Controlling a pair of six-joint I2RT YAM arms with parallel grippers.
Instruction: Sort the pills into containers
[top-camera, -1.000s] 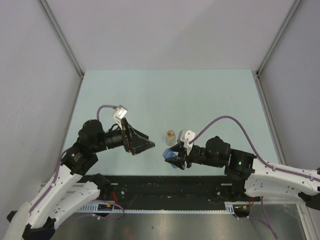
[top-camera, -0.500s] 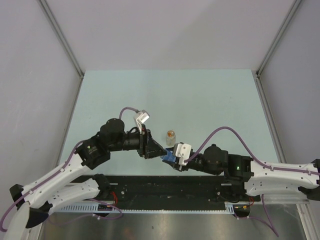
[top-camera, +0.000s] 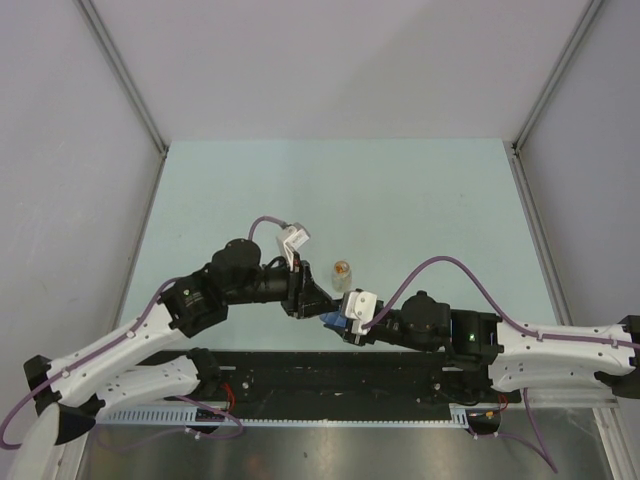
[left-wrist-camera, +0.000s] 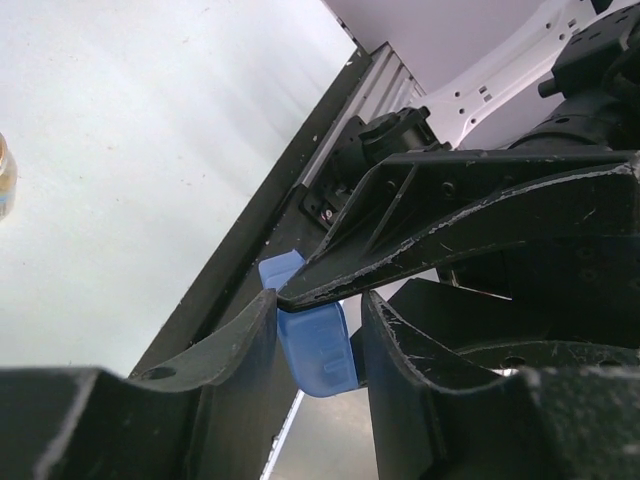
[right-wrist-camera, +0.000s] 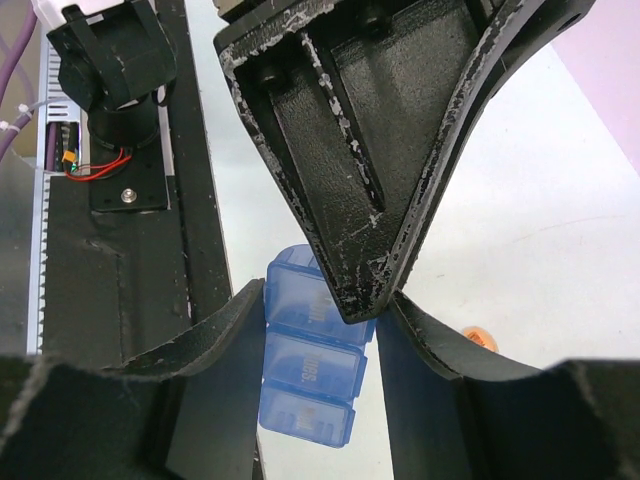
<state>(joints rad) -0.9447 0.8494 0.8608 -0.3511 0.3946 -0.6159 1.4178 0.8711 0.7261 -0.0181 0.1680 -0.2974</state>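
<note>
The pale green table (top-camera: 420, 190) filled the middle of the top view, with a black rail (top-camera: 330, 375) along its near edge. The left arm (top-camera: 130, 345) reached in from the near left and the right arm (top-camera: 540, 345) from the near right. They met just in front of the rail, near the middle of the table's near edge.

The right gripper (right-wrist-camera: 325, 295) pointed left, and the box (right-wrist-camera: 305, 370) sat lengthwise between its two fingers. They were clamped on the box's sides. The left gripper (left-wrist-camera: 318, 297) pointed right and came at the box crosswise. In its own wrist view its fingers straddled the box: one finger (left-wrist-camera: 235, 345) lay against the blue plastic and the other stood just beside it. Whether that gripper had truly clenched the box could not be told. In each wrist view a finger of the other gripper showed its tip resting on the box.

The box was translucent blue, with three joined compartments in a row. Whether it rested on the table or hung above it could not be told.

A small vial (top-camera: 341, 271) with something orange inside stood upright on the table, just beyond the grippers.
</note>
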